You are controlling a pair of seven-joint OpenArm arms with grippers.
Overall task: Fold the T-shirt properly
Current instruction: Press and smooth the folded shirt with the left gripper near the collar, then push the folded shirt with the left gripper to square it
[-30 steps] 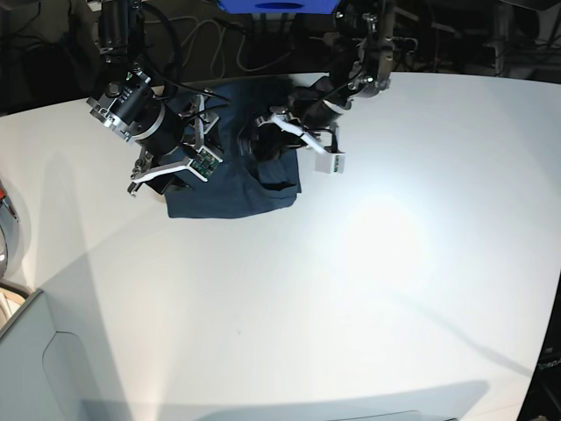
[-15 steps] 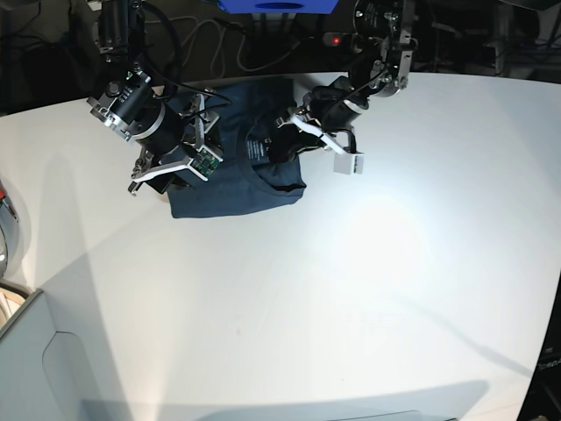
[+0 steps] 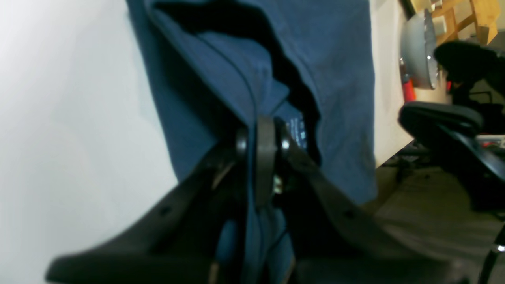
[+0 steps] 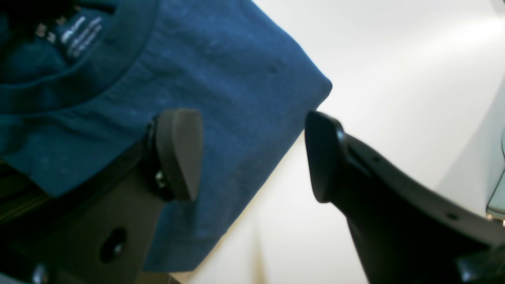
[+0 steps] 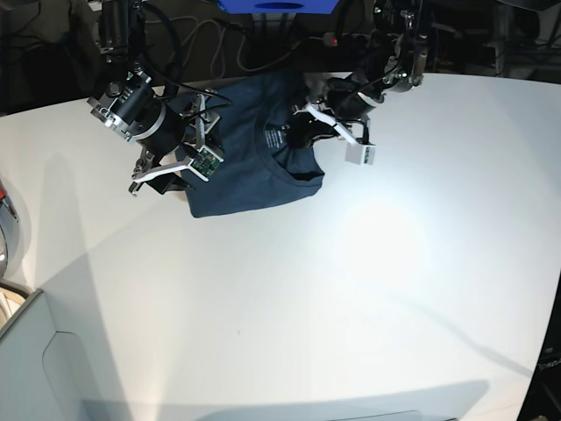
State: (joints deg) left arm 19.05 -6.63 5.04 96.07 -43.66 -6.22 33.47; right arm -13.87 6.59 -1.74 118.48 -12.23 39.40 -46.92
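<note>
The dark navy T-shirt (image 5: 241, 171) lies bunched at the far side of the white table, collar facing up. My left gripper (image 5: 302, 127) is shut on a fold of cloth by the collar. The left wrist view shows the left gripper (image 3: 263, 144) pinching this fold of the T-shirt (image 3: 335, 79) beside the small white label (image 3: 298, 130). My right gripper (image 5: 175, 171) hovers open at the shirt's right edge. In the right wrist view the right gripper (image 4: 248, 157) has its fingers (image 4: 177, 154) spread over a corner of the T-shirt (image 4: 221, 79), gripping nothing.
The white table (image 5: 351, 289) stretches toward me and to the left. A grey bin (image 5: 35, 368) sits at the lower left. A blue object (image 5: 276, 5) and cables lie beyond the far edge. A dark chair (image 3: 446, 118) stands past the table's edge.
My left gripper has moved left and away with the cloth in it, dragging the collar side of the shirt leftward and spreading it. The right arm has stayed still.
</note>
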